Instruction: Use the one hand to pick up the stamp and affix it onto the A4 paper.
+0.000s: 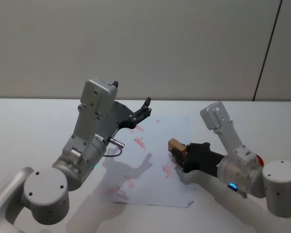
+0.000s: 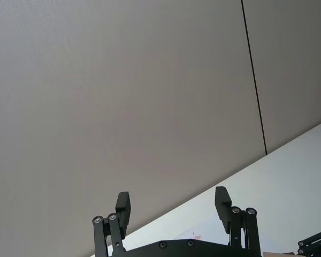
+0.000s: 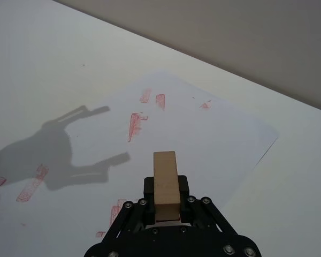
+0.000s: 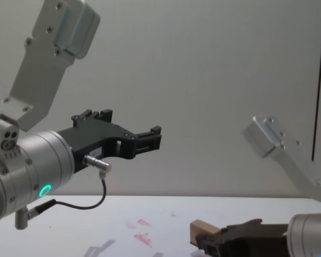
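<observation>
I read the right hand [image 1: 178, 154] low over the right half of the thin white A4 paper [image 1: 180, 130], its fingers closed on the small light tan wooden rectangular stamp [image 1: 175, 144]. In the right wrist view the stamp [image 3: 166, 176] projects forward from between the fingers of the right hand [image 3: 166, 188], above the sheet [image 3: 214, 134]. I cannot tell whether its face touches the paper. Several red-pink ink marks [image 1: 139, 142] lie across the sheet, one just beside the stamp. The paper lies flat on the white table [image 1: 39, 126]. The left hand [image 1: 146, 109] hangs raised above the sheet's far left part, fingers spread wide and holding nothing; the chest view shows it [image 4: 155, 137] well above the table.
</observation>
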Tool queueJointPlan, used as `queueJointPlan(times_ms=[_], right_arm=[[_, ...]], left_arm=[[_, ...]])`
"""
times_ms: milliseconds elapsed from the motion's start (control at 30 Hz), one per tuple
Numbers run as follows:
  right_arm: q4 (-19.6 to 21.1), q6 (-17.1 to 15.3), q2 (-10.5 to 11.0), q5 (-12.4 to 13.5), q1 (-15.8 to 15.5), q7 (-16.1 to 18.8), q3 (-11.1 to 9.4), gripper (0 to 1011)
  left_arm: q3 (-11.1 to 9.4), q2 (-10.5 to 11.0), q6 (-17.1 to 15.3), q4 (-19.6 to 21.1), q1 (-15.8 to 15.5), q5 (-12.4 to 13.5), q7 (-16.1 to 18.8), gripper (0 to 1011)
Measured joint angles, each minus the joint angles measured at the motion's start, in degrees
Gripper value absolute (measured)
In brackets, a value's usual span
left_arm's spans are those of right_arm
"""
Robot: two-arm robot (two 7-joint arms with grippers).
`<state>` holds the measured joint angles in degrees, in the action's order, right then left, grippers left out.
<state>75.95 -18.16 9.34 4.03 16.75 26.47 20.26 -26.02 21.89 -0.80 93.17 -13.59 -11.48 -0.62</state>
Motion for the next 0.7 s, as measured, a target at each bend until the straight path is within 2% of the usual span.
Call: queueJointPlan(times_ms=[700], right_arm=[[-1.62,-1.5,-0.27,-0.66,0.26,-1.43,0.53,221]], left_arm=[[0.0,0.0,0.0,0.0,0.0,0.0,0.0,1003]])
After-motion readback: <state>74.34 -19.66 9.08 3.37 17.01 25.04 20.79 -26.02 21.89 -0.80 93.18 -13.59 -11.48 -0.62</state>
